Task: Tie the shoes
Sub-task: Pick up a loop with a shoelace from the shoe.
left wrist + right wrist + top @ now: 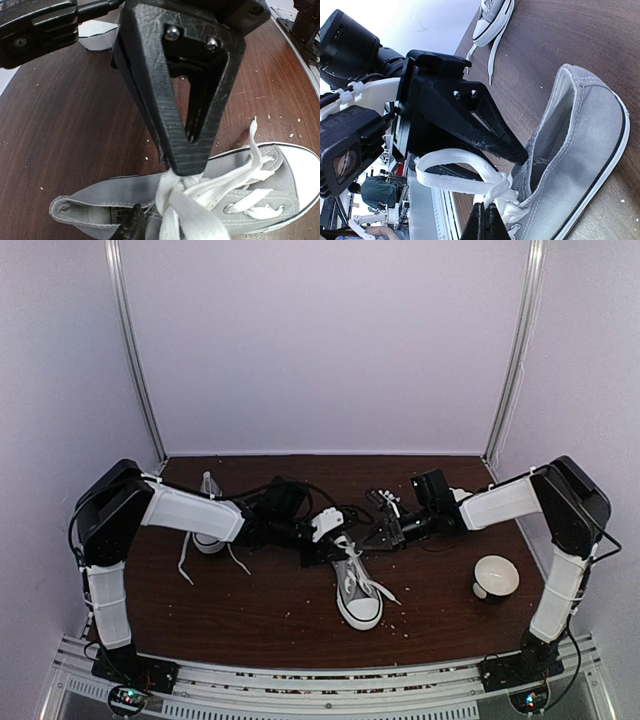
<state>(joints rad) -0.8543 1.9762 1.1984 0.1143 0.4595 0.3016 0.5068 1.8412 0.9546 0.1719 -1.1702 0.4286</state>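
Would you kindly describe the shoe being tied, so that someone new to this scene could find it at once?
Start at the dark wooden table: near its middle lies a grey sneaker with its white toe cap toward the near edge. Unlike the other sneaker at the far left, it has the left gripper and the right gripper at its laces.

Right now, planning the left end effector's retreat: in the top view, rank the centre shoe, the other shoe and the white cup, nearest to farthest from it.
1. Centre shoe, mid-table, right at the left end effector.
2. Other shoe, back left.
3. White cup, far right.
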